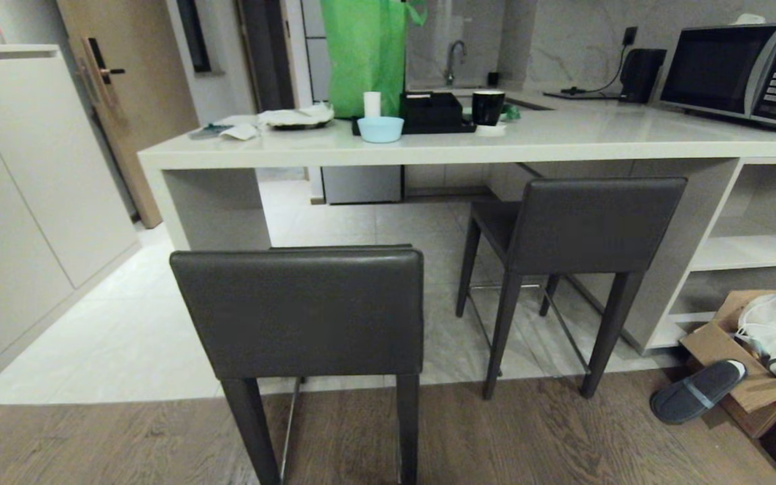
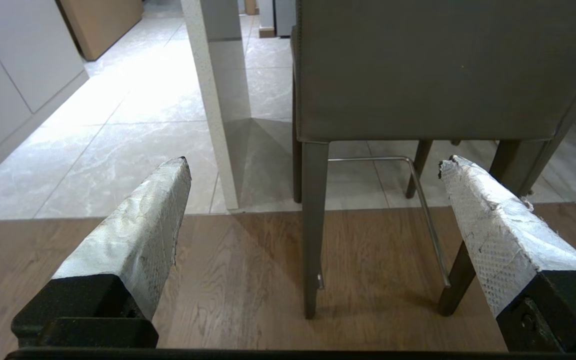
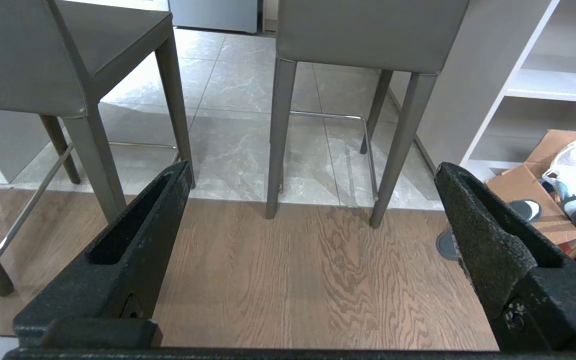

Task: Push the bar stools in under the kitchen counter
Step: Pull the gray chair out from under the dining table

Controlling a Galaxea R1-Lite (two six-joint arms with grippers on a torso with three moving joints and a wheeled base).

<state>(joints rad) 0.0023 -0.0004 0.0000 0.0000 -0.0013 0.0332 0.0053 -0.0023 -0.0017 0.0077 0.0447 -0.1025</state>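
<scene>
we are facing a kitchen where dark wood flooring (image 1: 125, 438) gives way to pale marbled tile (image 1: 159, 323) under a long off-white kitchen counter (image 1: 428, 151). white shelves (image 1: 752, 252) fill the counter's right end, and tall white cabinets (image 1: 24, 188) line the left wall beside a wooden door (image 1: 118, 101).

on the counter top we see a green bag (image 1: 364, 54), a pale blue bowl (image 1: 380, 128), a white cup (image 1: 372, 104), a black tray (image 1: 432, 111), a black mug (image 1: 488, 108) and a microwave (image 1: 745, 71) at the far right, with a sink tap (image 1: 454, 59) behind.

of the two bar stools, the nearer stool (image 1: 300, 313) stands at the left, well out from the counter, its legs on the wood floor and its backrest towards us. the farther stool (image 1: 580, 222) stands at the right, closer in, its seat partly beneath the slab and its rear legs at the seam between tile and wood. the two are apart, not touching.

neither arm shows in the head view. in its own wrist view our left gripper (image 2: 313, 167) has its tape-wrapped fingers (image 2: 143, 225) spread wide and bare, pointing at the nearer stool's back and legs without touching them. our right gripper (image 3: 313, 172) likewise gapes wide with nothing between its black fingers (image 3: 138, 235), aimed at the farther stool's legs, clear of them.

by the shelves lie a cardboard box (image 1: 731, 357), a white plastic bag (image 1: 775, 323) and a dark slipper (image 1: 696, 391).
</scene>
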